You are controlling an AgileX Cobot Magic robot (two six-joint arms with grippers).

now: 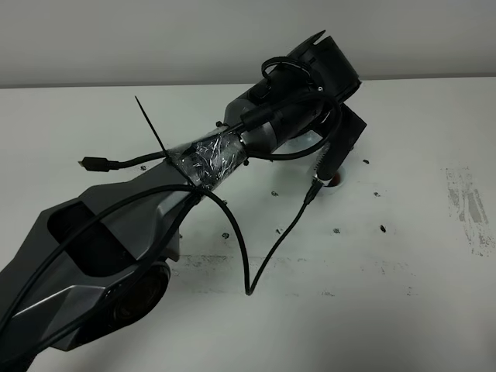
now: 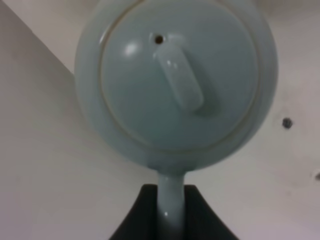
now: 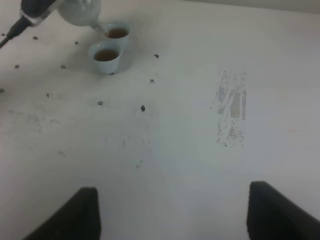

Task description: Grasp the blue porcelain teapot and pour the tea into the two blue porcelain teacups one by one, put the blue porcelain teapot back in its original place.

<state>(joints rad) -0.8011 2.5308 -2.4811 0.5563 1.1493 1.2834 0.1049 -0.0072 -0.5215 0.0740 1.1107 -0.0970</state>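
- My left end effector (image 2: 172, 220) is clamped on the loop handle of the blue porcelain teapot (image 2: 175, 85); the dark fingers (image 2: 137, 215) show on either side of the pale handle in my left wrist view.
- My right end effector (image 3: 172, 212) stands with its fingers well apart over bare bench (image 3: 200, 125), holding nothing.
- The teapot hangs at the far left of the bench as my right wrist view shows it, tipped with its spout right at the rim of the far teacup (image 3: 118, 34).
- In the high view my own left arm (image 1: 232, 155) covers the pot and both cups, so I place them by the wrist views.
- Both teacups carry tea (image 3: 117, 33), reddish-brown; the near teacup (image 3: 105, 57) stands just beside the far one, perhaps touching it.
- I judge the second pour to be under way or nearly done. I cannot tell whether a stream is running.
- Risk: the far cup looks well filled, so holding the tilt too long would overflow it onto the bench.
- Risk: the lid (image 2: 175, 80) sits loose on the pot as far as I can see, with nothing pressing on it; a steeper tilt could slide it off onto the cups.
- Risk: the cups stand so close that a sideways swing of the spout when I level the pot could knock one and spill it.
- Risk: a thin glazed handle may pivot in my grip if I turn quickly.
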